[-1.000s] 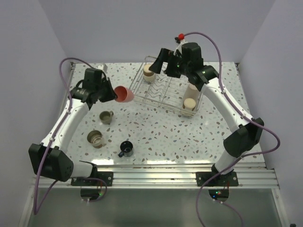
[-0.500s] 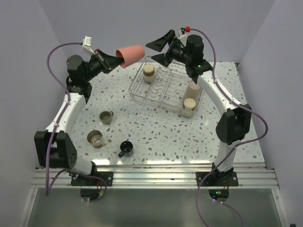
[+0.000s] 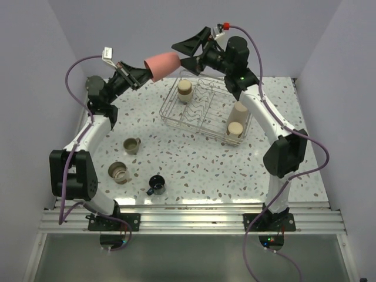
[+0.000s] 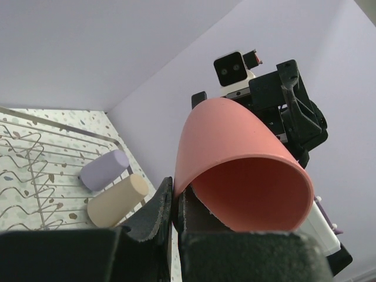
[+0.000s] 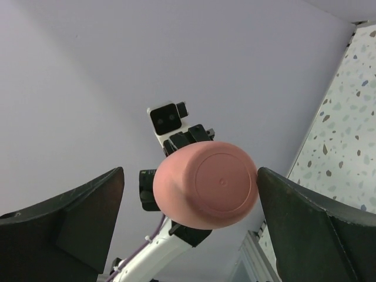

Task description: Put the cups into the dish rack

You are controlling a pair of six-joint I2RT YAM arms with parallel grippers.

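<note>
My left gripper [image 3: 141, 73] is shut on the rim of a coral-pink cup [image 3: 163, 63], one finger inside and one outside, holding it level high above the table's back. In the left wrist view the cup [image 4: 235, 147] fills the middle above the gripper [image 4: 174, 188]. My right gripper [image 3: 187, 54] stands open facing the cup's base. In the right wrist view the base [image 5: 217, 182] sits between the spread fingers of this gripper [image 5: 189, 176], close to the right one. The dish rack [image 3: 202, 108] holds a lavender cup [image 4: 104, 169], a tall beige cup [image 4: 117, 200] and a grey-beige cup [image 3: 185, 89].
On the speckled table at the left stand two grey-beige cups [image 3: 132, 144] [image 3: 119, 171] and a small black mug [image 3: 156, 184]. Lavender walls close in the back and both sides. A metal rail runs along the near edge by the arm bases.
My left arm has lifted the coral-pink cup from low over the table up and toward the back. The right gripper has swung up and left to face the cup's base.
</note>
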